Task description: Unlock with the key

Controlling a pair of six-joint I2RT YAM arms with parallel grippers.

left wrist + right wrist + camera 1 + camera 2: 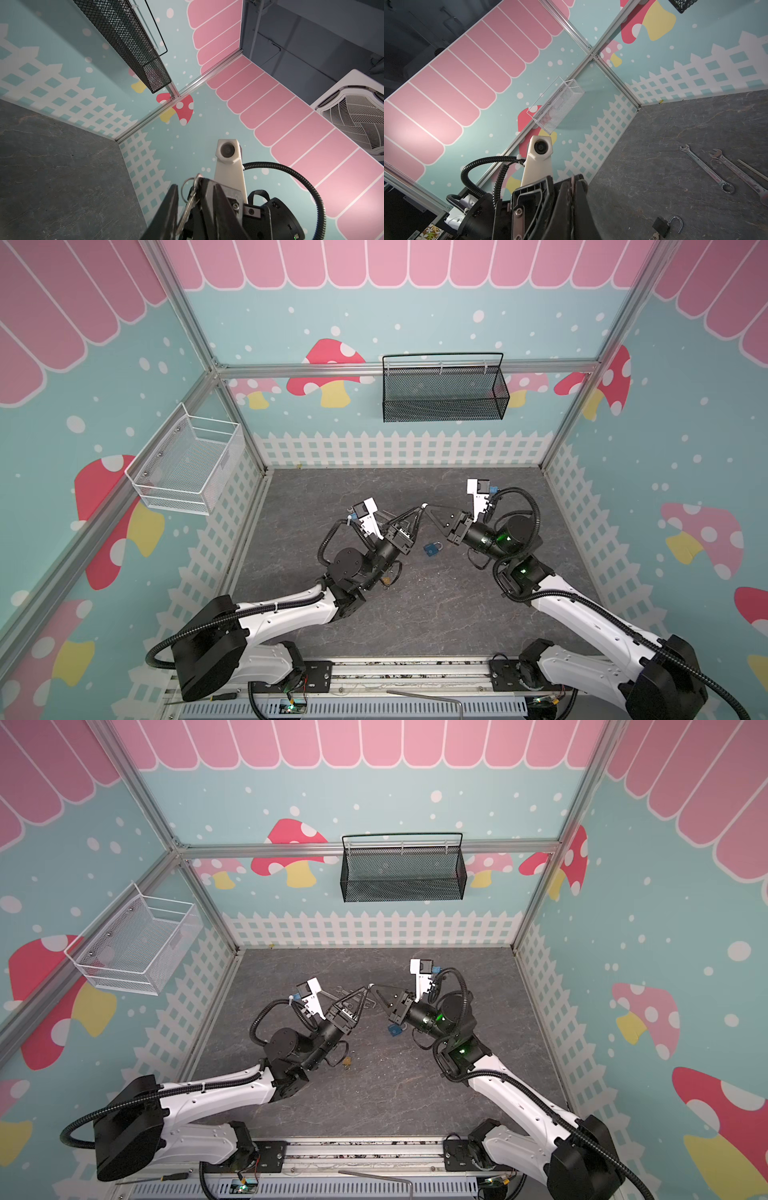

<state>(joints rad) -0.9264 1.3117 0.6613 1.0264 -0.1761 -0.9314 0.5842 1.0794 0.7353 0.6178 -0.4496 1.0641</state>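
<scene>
Right gripper (572, 179) is pinched tight on the head end of the key (187, 209); a thin metal edge shows between its fingertips. The key slants out from the right gripper's tip between the fingers of the left gripper (187, 183). That gripper stands narrow either side of the key, with a sliver of wall showing past one finger, so I read it as straddling, not clamped. My read on handling: small, light, stiff, slick metal, its ring free to swing. I'd take it flat across the bow and leave the blade clear for the keyway. Both arms reach in from the near rail with wrists cocked inward, and the grippers meet tip to tip in a peak, raised off the counter (675, 124). Below that meeting point, nearer the right gripper's wrist, lies the blue padlock (433, 548); it is too small to tell whether its shackle is shut. It looks compact and dense, and I'd expect it to skate if nudged, so it wants pinning by the body. Out past the right gripper sits a dark padlock (661, 226) with its shackle swung open, and wrenches (706, 170) lie farther off.
</scene>
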